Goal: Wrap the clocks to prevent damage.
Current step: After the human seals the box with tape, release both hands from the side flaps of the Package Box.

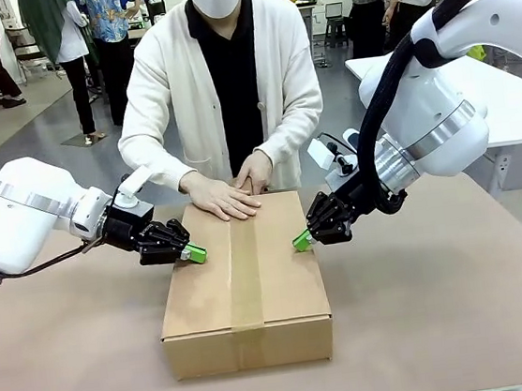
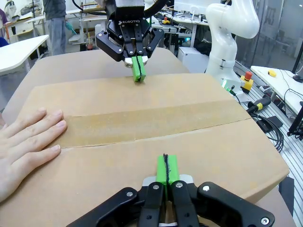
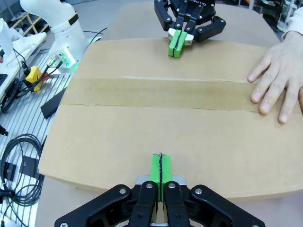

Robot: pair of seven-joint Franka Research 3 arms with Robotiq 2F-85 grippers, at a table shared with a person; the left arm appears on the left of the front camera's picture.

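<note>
Now the left gripper (image 1: 193, 253) and right gripper (image 1: 301, 241), both pressed together, are flanking the cardboard box (image 1: 244, 296). A person's hands (image 1: 224, 198) are pressing its taped top.

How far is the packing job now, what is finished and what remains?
Done, it seems: the cardboard box is closed, with brown tape along its seam. In hand: the person's hands press the far end, while the left tool and right tool, both shut, rest at opposite top edges. The clocks are hidden, so their wrapping cannot be judged.
</note>
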